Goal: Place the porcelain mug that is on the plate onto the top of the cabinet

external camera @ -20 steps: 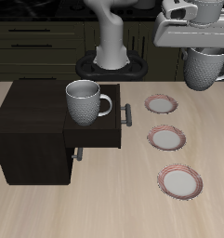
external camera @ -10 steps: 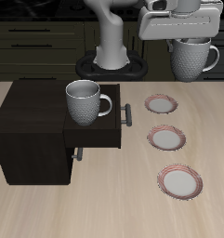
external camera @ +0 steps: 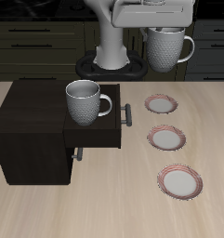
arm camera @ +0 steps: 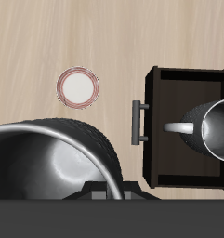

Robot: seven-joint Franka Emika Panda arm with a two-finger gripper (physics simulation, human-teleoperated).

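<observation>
1. The gripper [external camera: 165, 28] carries the mug [external camera: 167, 48] high above the table [external camera: 104, 204], its fingers clamped on the mug's rim; the mug hangs upright just under the gripper's pale body, its handle [external camera: 189, 48] pointing sideways, away from the cabinet [external camera: 48, 130].
2. The view from the front shows three plates [external camera: 163, 104] [external camera: 166, 138] [external camera: 180, 180] in a row below the gripper, running toward the table's front edge; all three are bare; the wrist view catches only one plate [arm camera: 77, 87], alone on the wood.
3. A second mug [external camera: 84, 100] stands in the cabinet's drawer, which is pulled out, well below the gripper and off to one side; the wrist view shows this mug [arm camera: 212, 130] from above, cut by the frame edge, and the drawer's grey bar handle [arm camera: 138, 121] beside it.
4. In the wrist view the carried mug [arm camera: 48, 167] fills the foreground as a dark, shiny hollow; its rim curves to the gripper's own housing, and the fingers themselves are hard to make out.
5. The arm [external camera: 109, 37] rises at the table's back and reaches sideways at the top of the frame; its upper links are cut off; the gripper points straight down.
</observation>
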